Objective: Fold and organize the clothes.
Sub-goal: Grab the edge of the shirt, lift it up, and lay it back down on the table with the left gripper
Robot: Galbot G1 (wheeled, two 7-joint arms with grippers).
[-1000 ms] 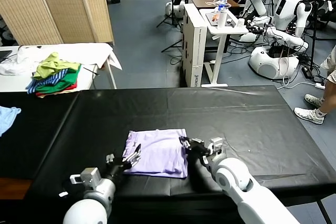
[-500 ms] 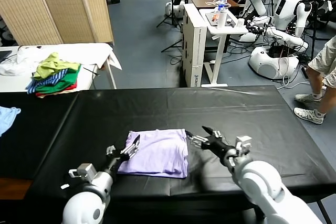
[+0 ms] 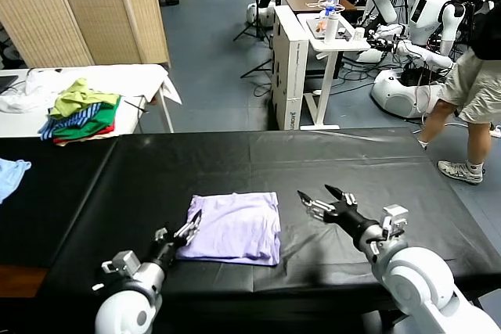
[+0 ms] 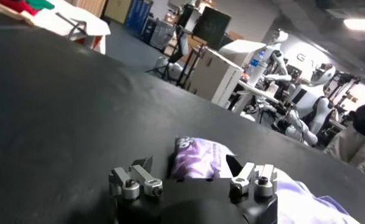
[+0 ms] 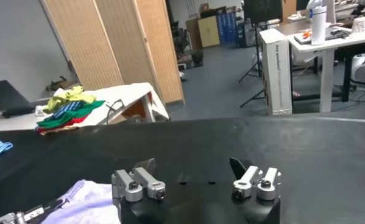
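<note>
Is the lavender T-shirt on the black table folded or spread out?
Folded: the lavender T-shirt lies as a compact rectangle, no sleeves showing, layered edges along one side.

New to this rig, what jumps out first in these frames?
The folded lavender T-shirt lying flat near the front edge of the black table stands out first. The left pincer sits open at the shirt's left edge, and the right pincer hangs open just off its right side. Past the table on the left lies a green, striped and red garment pile.

One folded T-shirt [image 3: 233, 227], two grippers, left [image 3: 190, 230] and right [image 3: 321, 198], one garment pile [image 3: 80, 109], one blue cloth [image 3: 11, 174], one person [image 3: 468, 84].
</note>
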